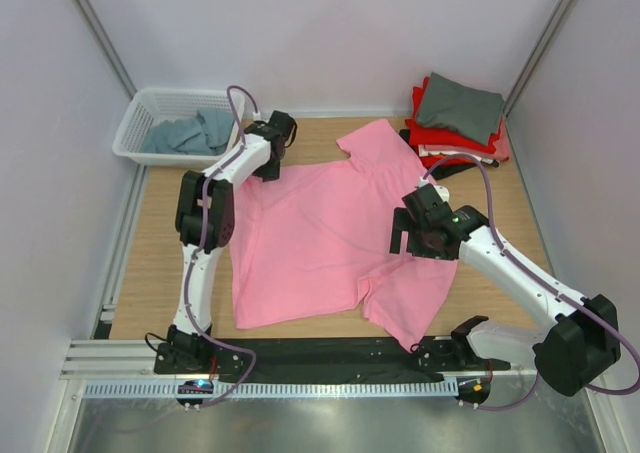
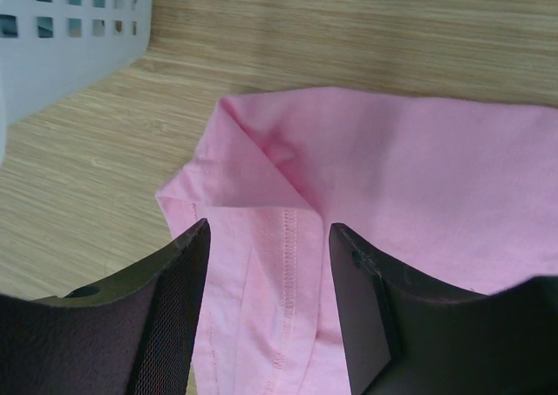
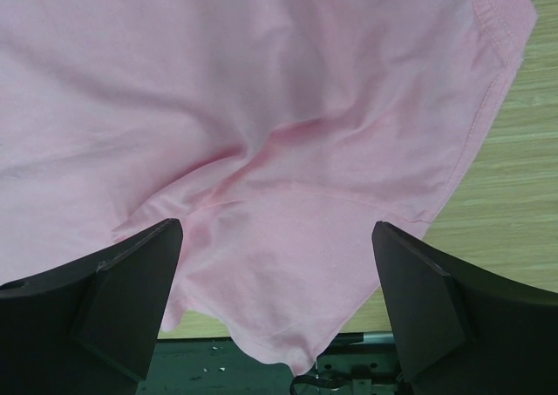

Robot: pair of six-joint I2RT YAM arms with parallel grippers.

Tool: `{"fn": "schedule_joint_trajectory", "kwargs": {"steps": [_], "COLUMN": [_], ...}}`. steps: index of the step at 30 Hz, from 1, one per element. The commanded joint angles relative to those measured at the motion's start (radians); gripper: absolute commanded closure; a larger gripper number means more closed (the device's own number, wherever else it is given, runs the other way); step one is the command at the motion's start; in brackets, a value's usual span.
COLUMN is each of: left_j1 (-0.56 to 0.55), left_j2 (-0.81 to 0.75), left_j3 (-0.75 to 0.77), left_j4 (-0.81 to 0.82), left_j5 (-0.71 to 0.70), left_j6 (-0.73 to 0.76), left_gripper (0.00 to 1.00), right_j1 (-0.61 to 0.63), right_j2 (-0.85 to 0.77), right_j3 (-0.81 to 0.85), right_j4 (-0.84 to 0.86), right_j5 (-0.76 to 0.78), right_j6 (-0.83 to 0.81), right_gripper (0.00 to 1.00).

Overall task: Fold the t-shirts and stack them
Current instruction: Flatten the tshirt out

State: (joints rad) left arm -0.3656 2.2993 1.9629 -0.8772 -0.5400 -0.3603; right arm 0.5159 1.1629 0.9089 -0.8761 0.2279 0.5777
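Note:
A pink t-shirt (image 1: 320, 238) lies spread on the wooden table. My left gripper (image 1: 268, 161) is open over its far-left corner, the folded pink corner (image 2: 261, 173) between the fingers. My right gripper (image 1: 412, 235) is open wide above the shirt's right side, over a sleeve (image 3: 296, 264). A folded stack of a grey shirt (image 1: 460, 105) over red shirts (image 1: 440, 138) sits at the far right. A grey-blue shirt (image 1: 190, 133) lies in the basket.
A white lattice basket (image 1: 140, 123) stands at the far left corner; its wall shows in the left wrist view (image 2: 61, 37). A black strip (image 1: 330, 358) runs along the near table edge. Walls close in on both sides.

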Motion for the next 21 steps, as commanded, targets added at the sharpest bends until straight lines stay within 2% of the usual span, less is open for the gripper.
{"fn": "schedule_joint_trajectory", "kwargs": {"steps": [1,12,21], "left_j1": [-0.004,-0.004,-0.004], "left_j2": [0.012,0.057,0.063], "left_j3": [0.056,0.053,0.062], "left_j4": [-0.019,-0.011,0.000], "left_j5": [-0.067,-0.095,-0.132], "left_j6": [-0.022,-0.026,0.000], "left_gripper": [0.42,0.46,0.58], "right_j1": [0.006,0.006,0.006], "right_j2": [-0.014,-0.011,-0.017], "right_j3": [0.030,0.022,0.008], "right_j4": [0.015,0.026,0.032], "right_j5": [-0.009,-0.018,-0.024], "right_j6": [-0.022,-0.041,-0.041], "right_gripper": [0.02,0.02,0.03]}}
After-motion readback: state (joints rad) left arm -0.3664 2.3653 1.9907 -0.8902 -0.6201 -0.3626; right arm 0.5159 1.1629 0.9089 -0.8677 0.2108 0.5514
